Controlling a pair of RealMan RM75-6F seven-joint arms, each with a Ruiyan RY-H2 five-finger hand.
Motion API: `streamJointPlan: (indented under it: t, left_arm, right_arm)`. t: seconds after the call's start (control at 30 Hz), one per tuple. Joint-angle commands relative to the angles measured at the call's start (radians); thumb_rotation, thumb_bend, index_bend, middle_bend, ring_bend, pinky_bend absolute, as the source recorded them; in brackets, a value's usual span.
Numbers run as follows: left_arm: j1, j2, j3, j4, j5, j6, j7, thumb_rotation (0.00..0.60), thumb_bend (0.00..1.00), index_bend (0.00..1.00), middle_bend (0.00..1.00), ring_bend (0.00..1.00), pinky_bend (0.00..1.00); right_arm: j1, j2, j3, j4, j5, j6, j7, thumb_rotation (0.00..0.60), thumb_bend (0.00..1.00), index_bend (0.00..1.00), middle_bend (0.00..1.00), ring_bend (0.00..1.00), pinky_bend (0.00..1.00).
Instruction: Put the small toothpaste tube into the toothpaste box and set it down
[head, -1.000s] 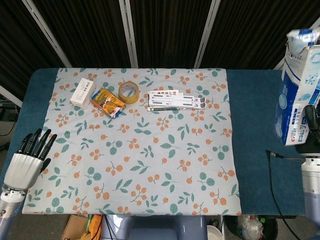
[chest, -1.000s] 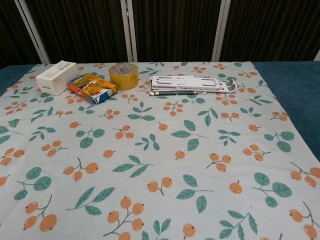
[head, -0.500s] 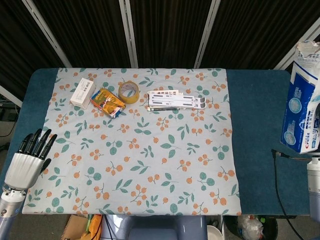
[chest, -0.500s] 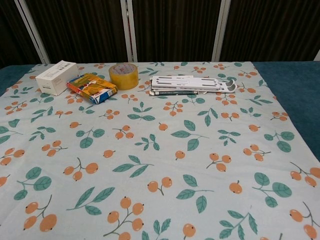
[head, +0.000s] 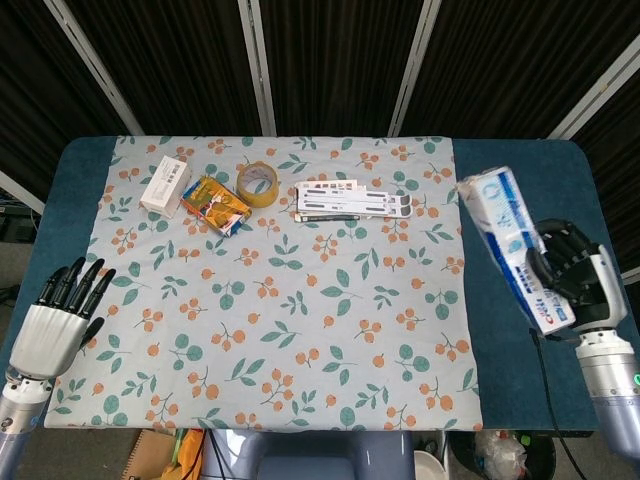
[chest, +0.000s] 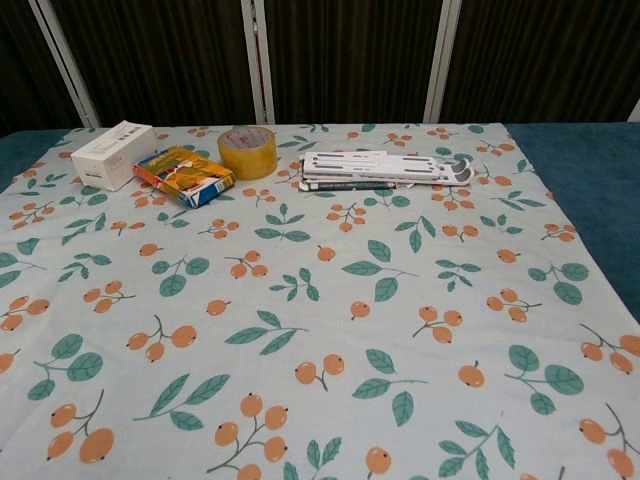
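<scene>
In the head view my right hand (head: 578, 277) grips the long blue and white toothpaste box (head: 513, 243) near its lower end, over the blue table at the right edge of the cloth. The box lies tilted, its far end pointing up and left. The small toothpaste tube cannot be seen outside the box. My left hand (head: 55, 318) hovers at the near left corner of the cloth, fingers apart and holding nothing. Neither hand shows in the chest view.
At the back of the floral cloth (head: 280, 300) lie a white box (head: 165, 184), an orange packet (head: 215, 203), a tape roll (head: 258, 184) and flat white strips (head: 352, 199). A black cable (head: 545, 390) runs down by the right hand.
The right hand has lowered and tipped the toothpaste box from upright at the far right edge down and leftward toward the table. The left hand has stayed put.
</scene>
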Motion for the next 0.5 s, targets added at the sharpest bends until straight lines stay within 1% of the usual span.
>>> streamJointPlan:
  t: [0.03,0.1,0.23,0.33,0.5]
  left_arm:
    - [0.000,0.001,-0.002,-0.002,0.005,-0.002,-0.004,0.600,0.05,0.13,0.12,0.10,0.23]
    - [0.000,0.001,-0.002,-0.003,0.008,-0.007,-0.005,0.600,0.05,0.13,0.12,0.10,0.23]
    - [-0.001,0.002,-0.001,-0.003,0.013,-0.018,-0.010,0.600,0.05,0.13,0.12,0.10,0.23]
    - [-0.001,0.003,-0.002,-0.005,0.014,-0.024,-0.020,0.600,0.05,0.14,0.12,0.10,0.23]
    - [0.000,0.006,-0.003,-0.010,0.017,-0.032,-0.035,0.600,0.05,0.14,0.12,0.10,0.23]
  right_arm:
    - [0.040,-0.102,-0.170,0.087,-0.084,-0.059,-0.276,0.600,0.42,0.48,0.57,0.57,0.61]
    - [0.052,-0.164,-0.223,0.139,-0.102,-0.053,-0.404,0.600,0.42,0.49,0.57,0.57,0.61]
    - [0.066,-0.287,-0.289,0.233,-0.094,-0.031,-0.590,0.600,0.42,0.49,0.57,0.57,0.61]
    - [0.071,-0.367,-0.317,0.279,-0.089,-0.001,-0.689,0.600,0.42,0.49,0.57,0.57,0.61]
    - [0.069,-0.490,-0.344,0.345,-0.074,0.054,-0.799,0.600,0.42,0.49,0.57,0.57,0.61]
